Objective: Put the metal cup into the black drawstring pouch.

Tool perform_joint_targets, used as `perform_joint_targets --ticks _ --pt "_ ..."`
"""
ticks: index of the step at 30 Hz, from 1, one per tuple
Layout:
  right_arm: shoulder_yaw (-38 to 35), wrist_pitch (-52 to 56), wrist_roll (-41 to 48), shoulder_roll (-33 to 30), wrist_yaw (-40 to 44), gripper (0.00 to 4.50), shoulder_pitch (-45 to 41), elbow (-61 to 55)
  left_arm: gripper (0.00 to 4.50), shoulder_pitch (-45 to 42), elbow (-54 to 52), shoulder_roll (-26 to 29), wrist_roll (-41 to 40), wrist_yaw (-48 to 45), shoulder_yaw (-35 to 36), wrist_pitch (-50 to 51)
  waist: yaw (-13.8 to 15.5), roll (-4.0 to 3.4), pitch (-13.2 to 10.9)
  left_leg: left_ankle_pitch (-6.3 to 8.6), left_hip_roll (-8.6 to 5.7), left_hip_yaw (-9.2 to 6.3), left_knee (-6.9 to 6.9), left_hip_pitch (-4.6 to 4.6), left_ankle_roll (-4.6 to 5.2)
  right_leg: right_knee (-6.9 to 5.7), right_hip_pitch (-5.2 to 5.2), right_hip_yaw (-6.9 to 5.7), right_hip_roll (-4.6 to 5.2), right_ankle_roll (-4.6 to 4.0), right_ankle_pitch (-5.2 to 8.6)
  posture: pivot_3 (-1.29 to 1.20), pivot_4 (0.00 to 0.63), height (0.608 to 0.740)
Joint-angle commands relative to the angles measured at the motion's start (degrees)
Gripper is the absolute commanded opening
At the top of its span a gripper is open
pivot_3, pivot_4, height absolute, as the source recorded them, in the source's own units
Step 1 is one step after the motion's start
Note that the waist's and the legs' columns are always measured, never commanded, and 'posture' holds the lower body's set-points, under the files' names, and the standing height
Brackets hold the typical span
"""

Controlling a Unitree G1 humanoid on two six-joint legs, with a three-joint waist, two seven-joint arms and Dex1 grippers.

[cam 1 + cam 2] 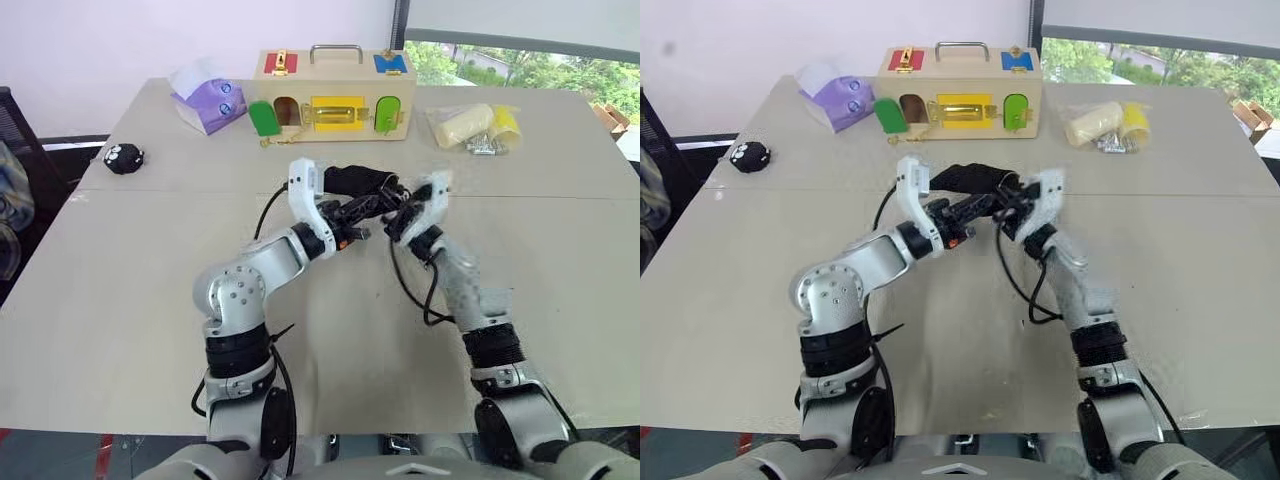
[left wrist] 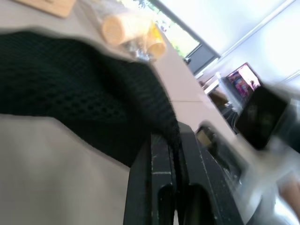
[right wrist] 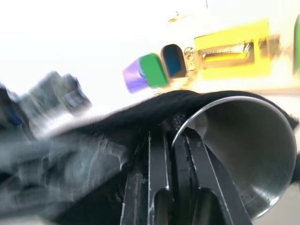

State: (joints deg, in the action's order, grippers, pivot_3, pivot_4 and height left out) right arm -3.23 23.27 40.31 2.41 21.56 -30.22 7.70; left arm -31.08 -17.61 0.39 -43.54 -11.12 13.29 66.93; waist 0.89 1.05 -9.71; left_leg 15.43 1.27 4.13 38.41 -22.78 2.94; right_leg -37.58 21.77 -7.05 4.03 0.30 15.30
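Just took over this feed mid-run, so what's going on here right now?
Both arms meet over the middle of the table. The left gripper is shut on the black drawstring pouch, pinching its fabric. The right gripper is shut on the metal cup, clamping its rim together with pouch fabric. The cup's open mouth faces the right wrist camera with black fabric wrapped around it, so it looks at least partly inside. The wooden lock box stands behind.

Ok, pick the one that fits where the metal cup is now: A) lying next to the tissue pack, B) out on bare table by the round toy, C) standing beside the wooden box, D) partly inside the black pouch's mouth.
D: the right wrist view shows the metal cup with the black drawstring pouch wrapped over its rim.
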Motion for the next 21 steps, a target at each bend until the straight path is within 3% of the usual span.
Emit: perform_joint_targets --ticks 1,4,8,13,18,21 --pt "-12.33 9.11 19.48 2.74 -9.52 0.05 -3.70 -2.28 0.00 -0.07 -3.02 -0.14 -2.65 -0.58 -1.13 -0.94 -0.04 -0.01 -0.01 0.01 -0.01 0.00 0.00 0.01 0.01 -0.03 0.00 0.00 0.01 0.00 0.00 0.00 0.150 0.740" --pt "-12.39 10.94 19.40 1.36 -9.71 0.05 -4.48 -2.83 0.00 0.00 -2.92 -0.02 -3.04 -0.46 -1.39 -1.42 -0.23 -0.02 -0.01 0.01 -0.01 0.01 0.00 0.06 0.02 -0.17 0.03 0.01 -0.01 -0.02 -0.01 0.00 0.150 0.740" --pt "10.61 -3.73 -11.46 -12.81 4.30 0.05 -1.14 -5.89 0.00 -0.17 -2.32 0.27 -3.66 -0.36 -1.31 -2.16 -0.18 -0.05 -0.02 0.02 -0.05 0.07 -0.06 0.01 0.05 -0.13 0.12 0.07 -0.02 -0.01 0.00 0.00 0.150 0.740" --pt "27.29 -31.65 -40.07 -24.79 10.64 0.05 -1.67 3.27 0.00 -0.56 -1.90 0.55 -4.17 -0.30 -1.14 -2.63 -0.28 -0.03 -0.02 0.04 -0.04 0.15 -0.09 0.04 0.08 -0.02 0.15 0.17 -0.09 0.02 0.02 0.00 0.150 0.740" --pt "33.93 -48.08 -58.28 -29.76 7.88 0.05 -6.32 11.69 0.00 -0.74 -1.71 0.82 -4.57 -0.33 -0.85 -2.72 -0.28 -0.02 -0.04 -0.01 -0.01 0.14 -0.03 0.08 0.01 -0.08 0.12 0.17 -0.08 0.02 0.02 0.00 0.150 0.740" --pt "34.32 -51.10 -61.92 -29.19 6.44 0.05 -8.05 14.14 0.00 -0.71 -1.76 0.71 -4.65 -0.35 -1.05 -2.79 -0.20 0.00 -0.04 -0.04 -0.01 0.11 0.00 0.12 -0.04 -0.10 0.07 0.15 -0.07 0.03 0.02 0.00 0.150 0.740"
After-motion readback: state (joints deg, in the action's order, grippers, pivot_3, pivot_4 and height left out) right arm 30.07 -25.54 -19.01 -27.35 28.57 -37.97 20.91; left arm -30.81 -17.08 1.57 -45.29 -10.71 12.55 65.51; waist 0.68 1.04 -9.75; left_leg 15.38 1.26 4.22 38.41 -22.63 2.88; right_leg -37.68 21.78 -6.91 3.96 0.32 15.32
